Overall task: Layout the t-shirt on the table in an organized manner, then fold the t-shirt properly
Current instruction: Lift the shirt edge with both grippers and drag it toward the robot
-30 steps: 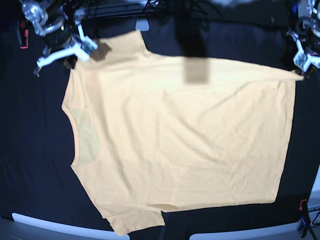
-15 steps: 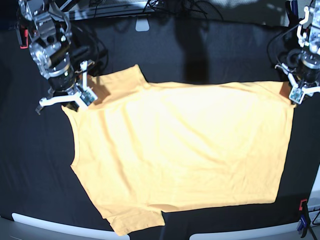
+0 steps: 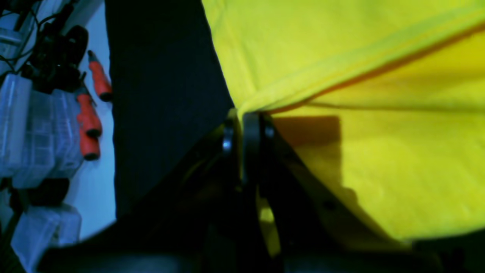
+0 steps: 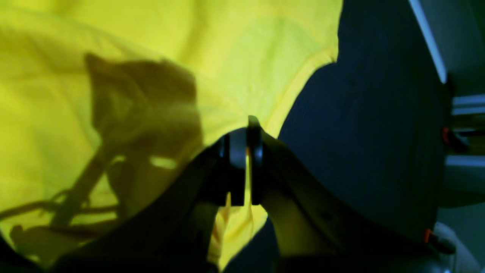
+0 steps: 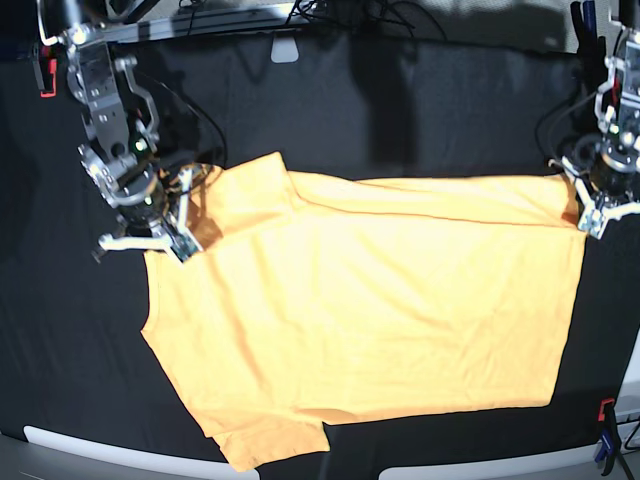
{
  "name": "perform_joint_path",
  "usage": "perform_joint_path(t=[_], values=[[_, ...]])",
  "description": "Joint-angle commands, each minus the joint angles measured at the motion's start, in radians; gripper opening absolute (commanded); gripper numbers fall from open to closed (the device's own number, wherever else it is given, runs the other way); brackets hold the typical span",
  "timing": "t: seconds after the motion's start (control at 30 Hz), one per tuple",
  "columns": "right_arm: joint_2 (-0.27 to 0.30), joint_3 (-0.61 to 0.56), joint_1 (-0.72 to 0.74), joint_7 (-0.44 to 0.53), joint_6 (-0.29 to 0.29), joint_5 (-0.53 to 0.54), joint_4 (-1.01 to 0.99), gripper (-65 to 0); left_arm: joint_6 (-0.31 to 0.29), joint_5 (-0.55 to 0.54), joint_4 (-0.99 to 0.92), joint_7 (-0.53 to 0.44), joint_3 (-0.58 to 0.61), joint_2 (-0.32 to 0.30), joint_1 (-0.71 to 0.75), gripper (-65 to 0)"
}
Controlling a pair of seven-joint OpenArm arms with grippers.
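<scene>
T-shirt lies mid-bench, mostly flat on the black cloth. Right gripper has its jaws pinched tight on the shoulder/sleeve corner; left gripper has its jaws clamped on the far hem corner, fabric squeezed between them in both wrist views. Looks like the far long edge is being carried over the body: first fold underway, not pressed down, a loose lip showing along it. Layout approx done; rest of the folds left, near sleeve sticking out. Long axis runs across the base view: neck end toward its left side, hem toward its right.
</scene>
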Motion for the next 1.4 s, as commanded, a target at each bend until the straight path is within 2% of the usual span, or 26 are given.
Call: perform_joint_path(t=[0.0, 0.2, 0.6, 0.63, 0.67, 0.7, 0.73, 0.87, 0.97, 1.03, 1.1, 1.17, 1.23, 1.37], values=[[0.007, 0.007, 0.034, 0.015, -0.008, -0.011, 0.002, -65.0, 0.019, -0.009, -0.003, -0.023, -0.007, -0.019, -0.029, -65.0], [0.003, 0.007, 0.107, 0.015, 0.003, -0.012, -0.081, -65.0, -0.034, -0.024, -0.071, -0.035, -0.005, -0.019, -0.087, -65.0], [0.003, 0.008, 0.151, -0.011, 0.006, -0.012, -0.137, -65.0, -0.033, -0.023, -0.113, -0.087, -0.006, -0.021, -0.092, -65.0], [0.003, 0.008, 0.153, -0.022, 0.006, -0.012, -0.137, -63.6, -0.033, -0.023, -0.113, -0.087, -0.006, -0.024, -0.092, -56.4], [0.003, 0.008, 0.153, -0.037, 0.006, -0.012, -0.136, -57.6, -0.033, -0.023, -0.113, -0.078, -0.006, -0.027, -0.092, -47.4], [0.004, 0.008, 0.153, -0.042, 0.005, -0.012, -0.135, -52.5, -0.033, -0.023, -0.111, -0.061, -0.006, -0.033, -0.092, -40.9], [0.009, 0.008, 0.152, -0.042, 0.005, -0.012, -0.131, -49.3, -0.034, -0.023, -0.106, -0.035, -0.006, -0.04, -0.092, -39.2], [0.037, 0.008, 0.137, -0.045, 0.005, -0.012, -0.1, -48.7, -0.037, -0.023, -0.055, 0.075, -0.006, -0.086, -0.072, -39.6], [0.067, 0.008, 0.106, -0.069, 0.005, -0.01, -0.05, -48.7, -0.049, -0.023, 0.035, 0.097, -0.006, -0.132, -0.014, -39.6], [0.086, 0.008, 0.073, -0.084, 0.005, 0.008, -0.002, -48.7, -0.09, -0.021, 0.117, 0.09, -0.006, -0.155, 0.051, -39.7], [0.103, 0.008, 0.031, -0.1, 0.005, 0.026, 0.053, -48.7, -0.148, 0.032, 0.193, 0.057, -0.006, -0.161, 0.119, -39.7], [0.116, 0.008, -0.014, -0.114, 0.005, 0.026, 0.109, -48.7, -0.176, 0.113, 0.25, -0.007, -0.001, -0.161, 0.18, -39.9], [0.122, 0.011, -0.055, -0.128, 0.005, 0.026, 0.163, -48.7, -0.179, 0.185, 0.267, -0.058, 0.018, -0.161, 0.214, -40.1], [0.122, 0.014, -0.117, -0.143, 0.005, 0.025, 0.253, -48.7, -0.178, 0.303, 0.235, -0.061, 0.091, -0.161, 0.208, -40.1]])
